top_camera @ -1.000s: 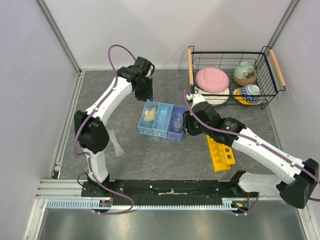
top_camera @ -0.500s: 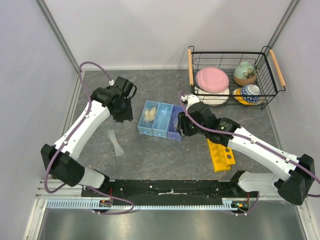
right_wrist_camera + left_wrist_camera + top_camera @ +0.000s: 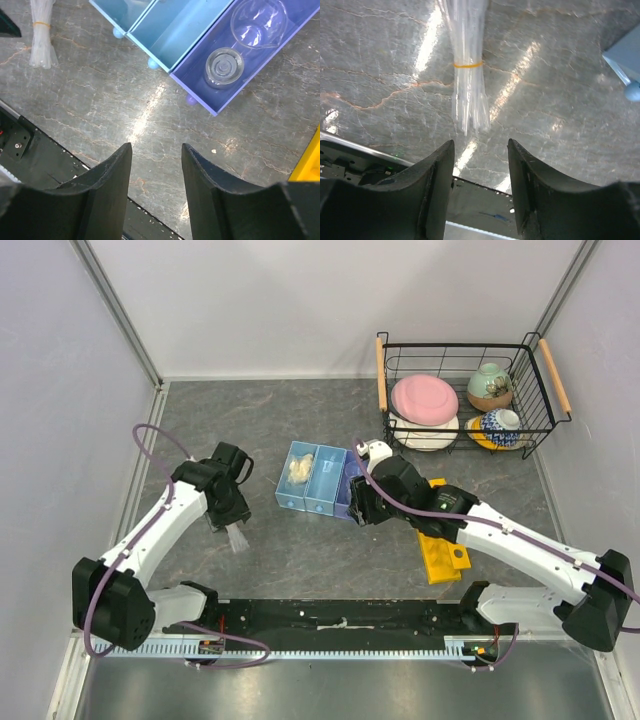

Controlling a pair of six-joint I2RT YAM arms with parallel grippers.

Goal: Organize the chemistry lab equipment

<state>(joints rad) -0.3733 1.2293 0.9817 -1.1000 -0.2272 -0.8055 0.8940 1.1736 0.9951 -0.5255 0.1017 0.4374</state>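
While I hang over the grey tabletop (image 3: 310,552), my left fingers (image 3: 435,195) stand wide apart with nothing between them; the bundle of plastic droppers (image 3: 467,75) lies flat on the stone just ahead of that gap, bound round its middle by a thin yellow band (image 3: 468,64); from the top view the bundle sits near my left wrist, well apart from the blue tray (image 3: 322,502). My right fingers (image 3: 107,195) are spread wide too and grip nothing; they hover over bare tabletop just beside the near edge of the tray. The tray has three compartments side by side; the cream lump (image 3: 297,470) rests in the left one, and the purple end compartment holds the clear beaker (image 3: 260,22) and, touching it or nearly so, the smaller glass jar. The yellow rack (image 3: 440,552) lies on the tabletop to the right of the tray, partly hidden under my right arm; I cannot tell whether any of its holes are filled. At the far right stands the black wire basket (image 3: 455,340), with the pink plate (image 3: 424,398) and the bowls (image 3: 490,386) inside it.
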